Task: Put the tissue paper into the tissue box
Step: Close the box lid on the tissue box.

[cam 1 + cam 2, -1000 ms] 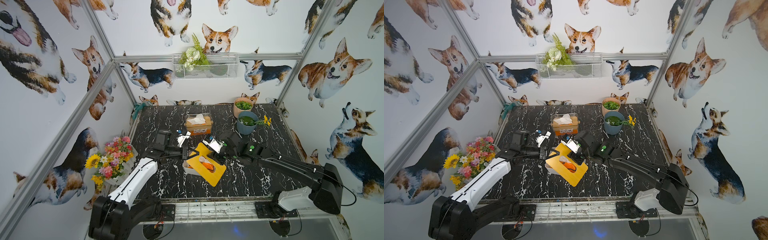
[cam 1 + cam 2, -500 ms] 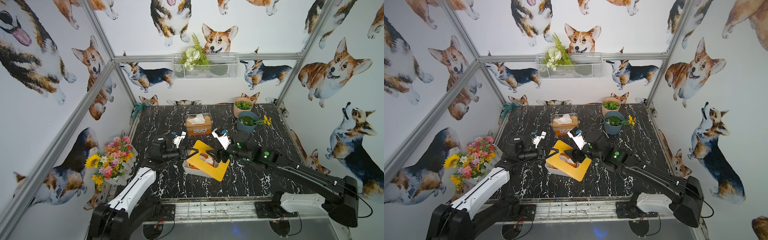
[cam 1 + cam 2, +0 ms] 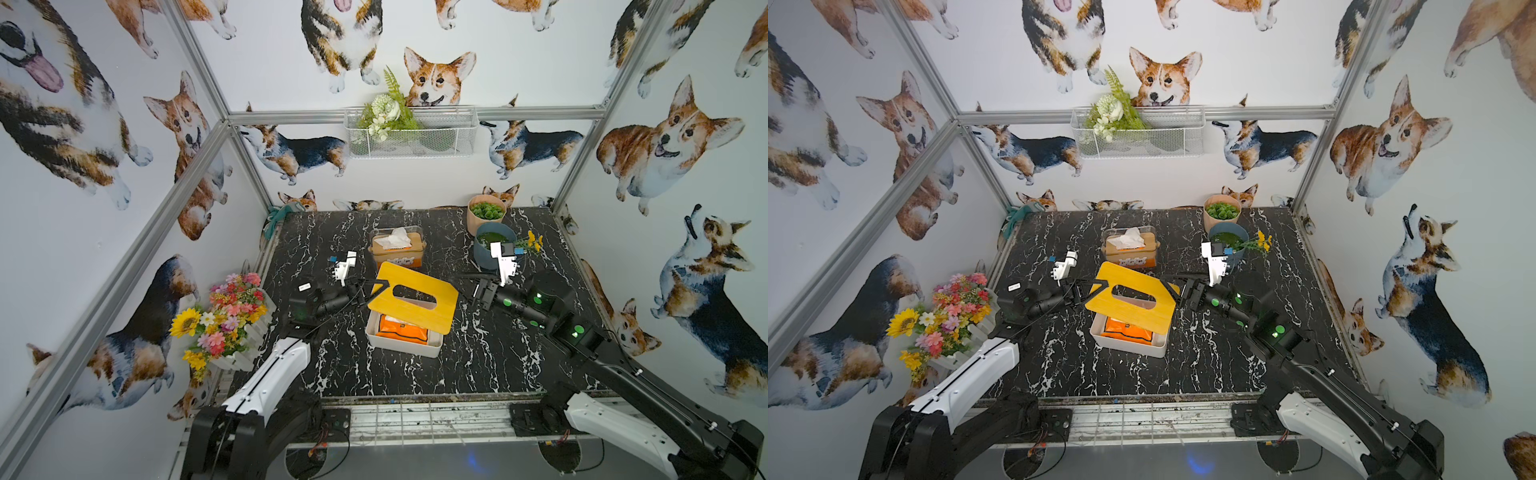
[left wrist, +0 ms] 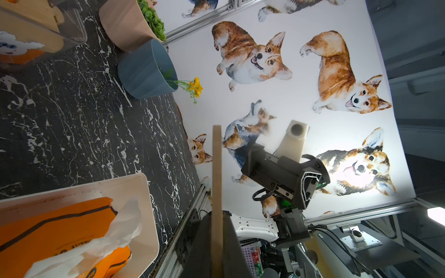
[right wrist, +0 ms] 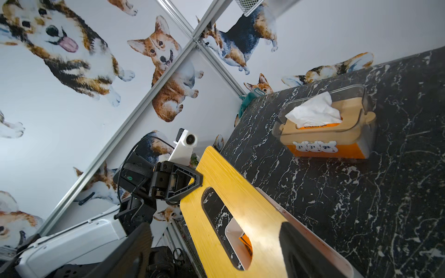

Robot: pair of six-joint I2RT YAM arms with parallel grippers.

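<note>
1. Multicoloured artificial flower bunch (image 3: pixel 220 316), far left.
2. Left gripper (image 3: pixel 376 286): jaws clamped on the yellow wooden slotted lid (image 3: pixel 415 309), which is held tilted over the white rectangular plastic tissue box (image 3: pixel 399 349).
3. Orange tissue paper pack (image 3: pixel 401 332): lies inside that box, with a white sheet (image 4: pixel 120 228) protruding.
4. Right gripper (image 3: pixel 465 289): jaws wide apart, just beside the lid's right edge.
5. Blue round pot (image 3: pixel 482 257), rear right.

tissue pack (image 3: pixel 400 332) in the middle box (image 3: pixel 401 348), lid (image 3: pixel 432 309) tilted above — second box (image 3: pixel 398 259) behind, pots (image 3: pixel 476 226) back-right, flowers (image 3: pixel 224 316) left
</note>
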